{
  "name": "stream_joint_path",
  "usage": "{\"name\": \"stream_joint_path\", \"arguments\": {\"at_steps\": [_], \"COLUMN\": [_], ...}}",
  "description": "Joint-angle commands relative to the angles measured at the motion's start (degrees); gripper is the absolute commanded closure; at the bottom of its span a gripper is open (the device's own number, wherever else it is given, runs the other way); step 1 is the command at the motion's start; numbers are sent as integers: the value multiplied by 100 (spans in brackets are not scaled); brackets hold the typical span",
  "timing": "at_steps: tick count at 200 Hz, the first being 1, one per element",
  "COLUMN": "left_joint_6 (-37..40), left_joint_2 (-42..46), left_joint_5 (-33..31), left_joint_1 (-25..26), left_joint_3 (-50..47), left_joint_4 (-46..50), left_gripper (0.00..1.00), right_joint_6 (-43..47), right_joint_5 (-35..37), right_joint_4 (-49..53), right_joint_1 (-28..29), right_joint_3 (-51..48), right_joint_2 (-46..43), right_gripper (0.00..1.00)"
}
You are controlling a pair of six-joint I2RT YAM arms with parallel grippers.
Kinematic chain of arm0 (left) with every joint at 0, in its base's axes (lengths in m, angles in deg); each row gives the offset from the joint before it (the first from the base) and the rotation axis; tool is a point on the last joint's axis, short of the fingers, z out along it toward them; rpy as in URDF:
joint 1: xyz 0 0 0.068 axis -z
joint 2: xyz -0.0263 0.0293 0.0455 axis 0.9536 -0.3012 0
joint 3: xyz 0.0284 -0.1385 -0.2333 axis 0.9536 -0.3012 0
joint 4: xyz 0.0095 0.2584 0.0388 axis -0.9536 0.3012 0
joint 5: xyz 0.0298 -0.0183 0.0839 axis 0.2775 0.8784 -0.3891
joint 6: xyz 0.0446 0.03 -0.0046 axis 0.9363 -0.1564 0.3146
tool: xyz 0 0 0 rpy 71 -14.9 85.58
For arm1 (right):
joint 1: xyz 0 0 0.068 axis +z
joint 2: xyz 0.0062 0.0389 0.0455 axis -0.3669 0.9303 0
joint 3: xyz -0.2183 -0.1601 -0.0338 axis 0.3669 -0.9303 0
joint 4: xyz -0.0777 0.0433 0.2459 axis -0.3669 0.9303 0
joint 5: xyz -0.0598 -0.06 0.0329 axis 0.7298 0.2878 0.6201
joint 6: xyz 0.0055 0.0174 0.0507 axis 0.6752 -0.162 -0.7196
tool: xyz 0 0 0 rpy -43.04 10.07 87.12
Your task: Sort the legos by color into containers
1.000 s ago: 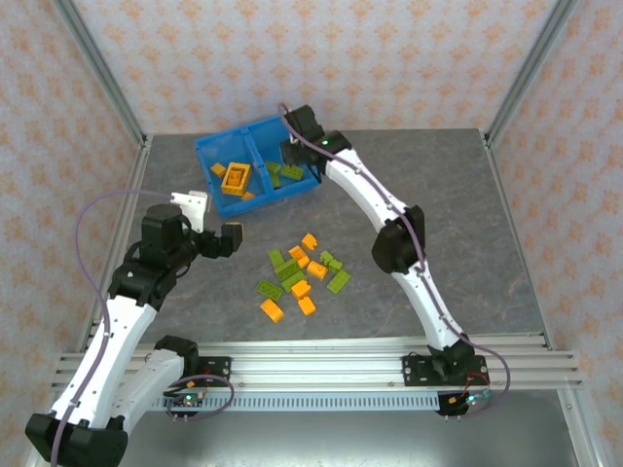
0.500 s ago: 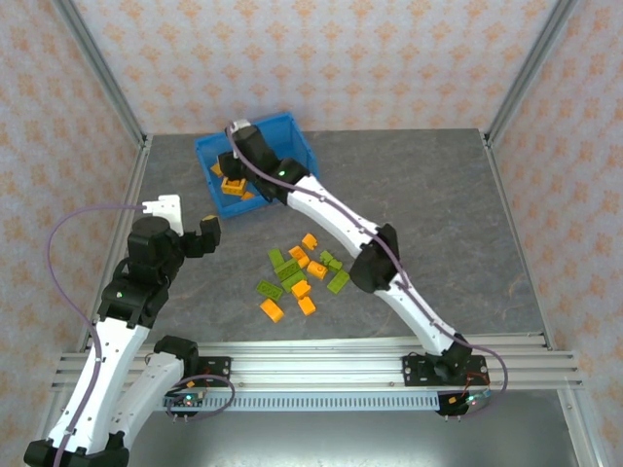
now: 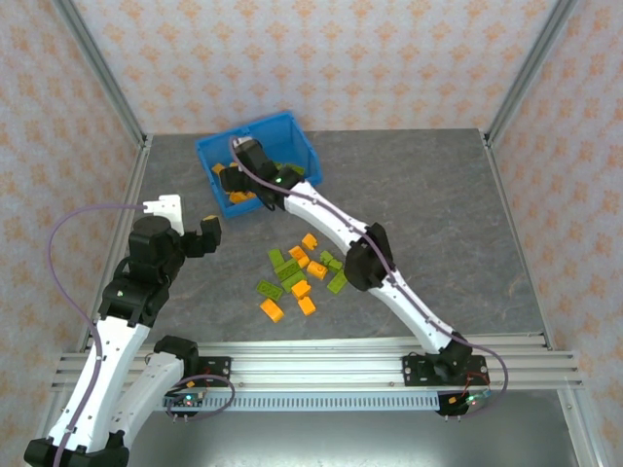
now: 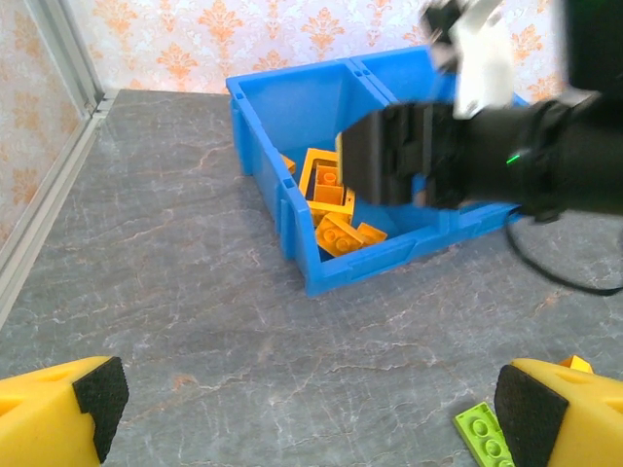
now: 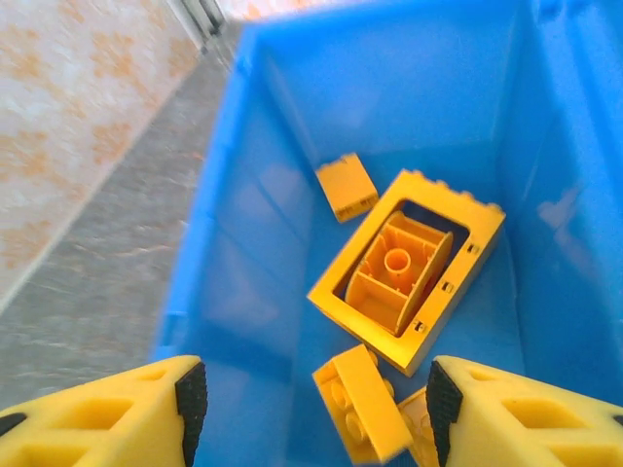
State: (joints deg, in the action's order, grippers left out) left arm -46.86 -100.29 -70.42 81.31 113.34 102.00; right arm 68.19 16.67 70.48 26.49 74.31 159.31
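Two compartments, side by side, make up the blue bin [image 3: 255, 132] at the far left of the counter [image 3: 438, 214]. The right arm stretches across to it. The right pincer [image 3: 232, 181] hangs over the left compartment [image 5: 292, 107], jaws apart with nothing between them.

From its wrist camera the two yellow fingers [image 5: 107, 418] frame the compartment floor below. A hollow orange frame [image 5: 456, 292] lies there with an orange brick [image 5: 394, 272] sitting underside-up inside its opening. A small orange brick [image 5: 348, 187] lies just beyond the frame, toward the far wall. Another orange block [image 5: 358, 401] lies beside the frame's near corner, under the gap between the fingers. None of these pieces touches the fingers. Seen from above, the right compartment [image 3: 304, 156] holds green bricks [image 3: 289, 173].

The left pincer [image 3: 209, 233] hovers over bare counter, near the bin but short of it, its jaws spread wide and empty. Its camera looks at the bin's near corner, where the right pincer's black body sits above the orange pieces. A green brick [image 4: 484, 438] on the counter far below appears in this view just beside the left pincer's right finger.

About a dozen loose bricks [image 3: 302, 277], orange and green mixed, lie clustered mid-counter between the two arms, well apart from both pincers.
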Motion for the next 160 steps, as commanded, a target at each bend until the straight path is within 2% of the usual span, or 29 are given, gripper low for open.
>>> {"name": "stream_joint_path", "arguments": {"at_steps": [1,18,37,52,74,92,121,160], "left_joint_6": [-650,-1548,-2751,-3427,-4036,-4323,-4474,-4150], "left_joint_2": [-68,-261,-665,-1086,-2021,-2985,-4222,-5476], "left_joint_5": [237,574,923,805,444,397,518,701], "left_joint_1": [-54,-30,209,760,1683,1998,2025,2025], "left_joint_3": [-65,-34,-7,-27,102,314,704,1405], "left_joint_4": [-34,124,411,587,675,586,357,292], "left_gripper": [3,6,9,13,19,25,29,29], "right_joint_6": [-13,79,92,29,-87,-137,-349,-424], "right_joint_5": [208,531,1162,1460,1172,728,346,618], "right_joint_4": [533,884,938,836,984,1251,1637,1811], "right_joint_1": [16,7,-2,-33,-94,-103,-99,-125], "right_joint_3": [-444,-1421,-3249,-4571,-5813,-6359,-6901,-7390], "right_joint_2": [-1647,-2687,-4099,-5072,-6065,-6547,-7037,-7569], "right_gripper": [38,35,29,23,16,11,8,7]}}
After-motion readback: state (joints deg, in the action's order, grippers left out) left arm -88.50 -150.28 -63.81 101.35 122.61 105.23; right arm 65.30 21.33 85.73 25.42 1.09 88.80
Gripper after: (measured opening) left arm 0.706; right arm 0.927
